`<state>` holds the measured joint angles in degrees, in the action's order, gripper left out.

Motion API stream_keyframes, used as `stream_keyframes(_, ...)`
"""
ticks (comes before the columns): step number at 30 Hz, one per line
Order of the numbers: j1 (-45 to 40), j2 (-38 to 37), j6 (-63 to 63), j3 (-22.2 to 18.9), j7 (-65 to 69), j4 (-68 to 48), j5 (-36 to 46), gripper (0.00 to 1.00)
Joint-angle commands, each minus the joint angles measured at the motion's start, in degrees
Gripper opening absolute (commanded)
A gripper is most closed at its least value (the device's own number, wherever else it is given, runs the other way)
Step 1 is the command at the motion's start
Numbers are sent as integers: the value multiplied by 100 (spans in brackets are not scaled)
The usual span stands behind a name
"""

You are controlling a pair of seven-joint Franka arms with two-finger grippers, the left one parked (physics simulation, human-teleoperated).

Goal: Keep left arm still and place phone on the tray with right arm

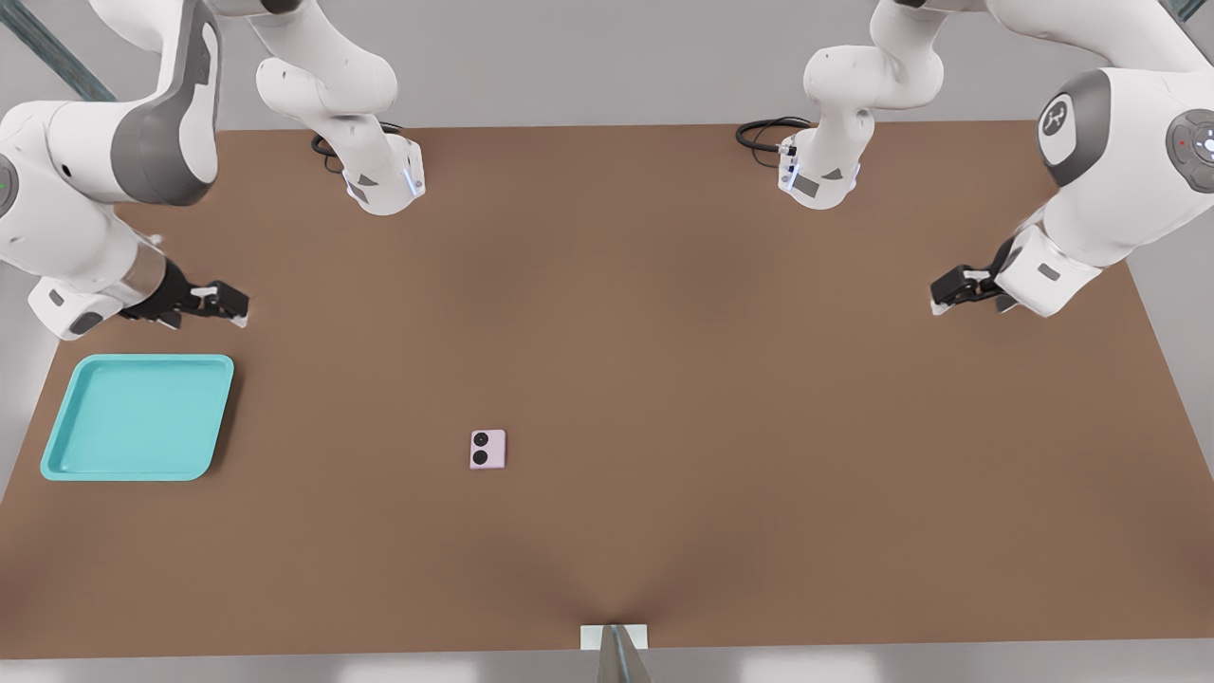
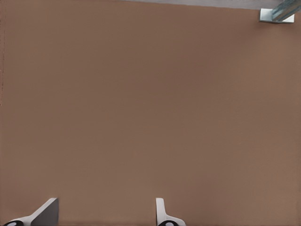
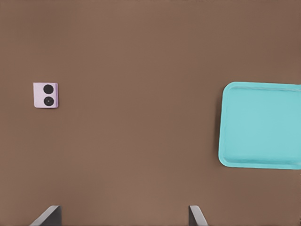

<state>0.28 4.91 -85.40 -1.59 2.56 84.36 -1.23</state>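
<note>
The pale pink phone [image 1: 487,449] lies flat on the brown table, its two black circles facing up; the right wrist view shows the phone [image 3: 45,95] too. A turquoise tray [image 1: 137,415] rests empty near the front view's left edge, and part of the tray [image 3: 261,125] appears in the right wrist view. My working gripper [image 1: 235,308] hovers just behind the tray's far rim, well to the left of the phone. It is open with nothing between its fingers, and in the wrist view the gripper [image 3: 123,217] shows two widely spaced fingertips.
The parked arm's gripper [image 1: 958,286] hangs over the table at the front view's right. Two arm bases [image 1: 384,180] [image 1: 820,175] with black cables stand at the back edge. A metal bracket [image 1: 615,637] sits at the middle of the front edge.
</note>
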Motion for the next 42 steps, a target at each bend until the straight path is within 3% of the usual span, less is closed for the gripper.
stream_keyframes(1, -19, 1, -302, 18, 192, -7, -18, 100)
stream_keyframes(4, 42, 115, -354, 45, 183, 46, 150, 100)
stream_keyframes(15, 1563, 2444, -2876, 62, -2153, -104, 62, 100)
stream_keyframes(22, 2143, 3464, -4028, 133, -3350, -104, 79, 100)
stream_keyframes(42, 2099, 4167, -4793, 300, -2471, 230, 387, 100)
